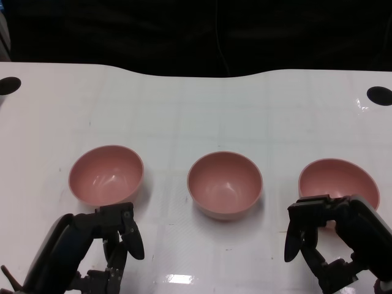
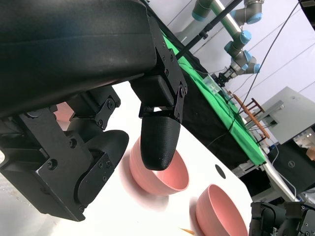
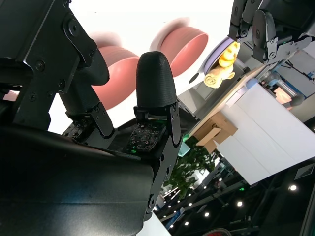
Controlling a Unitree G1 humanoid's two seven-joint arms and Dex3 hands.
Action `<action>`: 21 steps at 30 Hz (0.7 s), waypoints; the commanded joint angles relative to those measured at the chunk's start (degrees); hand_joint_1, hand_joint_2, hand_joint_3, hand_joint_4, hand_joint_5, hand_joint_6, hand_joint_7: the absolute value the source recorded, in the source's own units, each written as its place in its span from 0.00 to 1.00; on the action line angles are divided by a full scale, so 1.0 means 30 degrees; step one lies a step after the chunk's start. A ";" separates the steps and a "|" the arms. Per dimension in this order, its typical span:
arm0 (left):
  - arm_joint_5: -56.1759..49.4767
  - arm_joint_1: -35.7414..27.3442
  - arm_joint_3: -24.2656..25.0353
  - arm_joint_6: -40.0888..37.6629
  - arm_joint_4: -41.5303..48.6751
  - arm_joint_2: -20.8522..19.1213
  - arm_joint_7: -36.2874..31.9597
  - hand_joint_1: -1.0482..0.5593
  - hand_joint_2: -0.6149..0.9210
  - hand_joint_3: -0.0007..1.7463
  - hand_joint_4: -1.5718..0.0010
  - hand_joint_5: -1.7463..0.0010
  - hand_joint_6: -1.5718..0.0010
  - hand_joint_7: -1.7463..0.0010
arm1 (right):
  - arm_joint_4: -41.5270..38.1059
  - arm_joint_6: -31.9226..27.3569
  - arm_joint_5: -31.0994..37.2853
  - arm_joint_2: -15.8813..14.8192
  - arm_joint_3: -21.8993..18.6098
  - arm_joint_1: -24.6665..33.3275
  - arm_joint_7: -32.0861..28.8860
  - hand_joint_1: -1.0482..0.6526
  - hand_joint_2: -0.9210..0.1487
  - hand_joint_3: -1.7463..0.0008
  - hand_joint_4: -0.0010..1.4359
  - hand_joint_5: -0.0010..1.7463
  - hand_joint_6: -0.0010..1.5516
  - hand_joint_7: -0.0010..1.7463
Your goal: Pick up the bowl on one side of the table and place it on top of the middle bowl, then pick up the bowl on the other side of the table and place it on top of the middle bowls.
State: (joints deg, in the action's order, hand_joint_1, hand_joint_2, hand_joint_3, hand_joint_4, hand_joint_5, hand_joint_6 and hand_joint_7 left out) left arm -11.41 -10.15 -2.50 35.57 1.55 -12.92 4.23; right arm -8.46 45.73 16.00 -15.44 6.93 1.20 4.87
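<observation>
Three pink bowls stand in a row on the white table: the left bowl, the middle bowl and the right bowl. All are upright and apart. My left hand hovers just in front of the left bowl with fingers closed, holding nothing. My right hand is at the right bowl's near rim, fingers closed and empty; I cannot tell whether it touches. The left wrist view shows the middle bowl and right bowl past my fingers. The right wrist view shows two bowls beyond my fingers.
A black round hole sits at each far corner of the table. Beyond the table's curved far edge is darkness. Past the table, the left wrist view shows a green surface and other robot arms.
</observation>
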 commanded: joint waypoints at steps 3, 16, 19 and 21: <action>0.0134 -0.0006 0.0111 0.0165 0.0096 -0.0270 0.0119 0.68 0.51 0.97 0.38 0.04 0.43 0.17 | 0.0105 0.0040 -0.0182 -0.0128 -0.0064 0.0033 0.0016 0.80 0.82 0.02 0.69 0.97 0.62 0.74; -0.0127 0.0052 0.0302 0.0410 0.0205 -0.0078 -0.0363 0.68 0.53 0.93 0.41 0.06 0.45 0.21 | 0.0033 0.0074 -0.0231 -0.0152 -0.0069 0.0018 0.0114 0.79 0.82 0.02 0.69 0.96 0.62 0.74; 0.0033 0.0070 0.0453 0.0422 0.0282 0.0161 -0.0568 0.67 0.56 0.87 0.46 0.07 0.46 0.29 | -0.0038 0.0127 -0.0234 -0.0152 -0.0064 -0.0011 0.0106 0.79 0.82 0.03 0.69 0.96 0.62 0.74; 0.0213 0.0085 0.0518 0.0423 0.0334 0.0281 -0.0616 0.66 0.59 0.82 0.51 0.07 0.46 0.37 | -0.0081 0.0169 -0.0259 -0.0147 -0.0053 -0.0025 0.0110 0.79 0.82 0.03 0.69 0.96 0.62 0.74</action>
State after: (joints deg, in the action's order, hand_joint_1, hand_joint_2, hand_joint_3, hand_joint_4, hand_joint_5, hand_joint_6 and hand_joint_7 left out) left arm -11.54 -10.12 -1.78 36.32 1.88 -11.98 3.08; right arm -8.47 45.74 15.97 -15.44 6.93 1.20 5.15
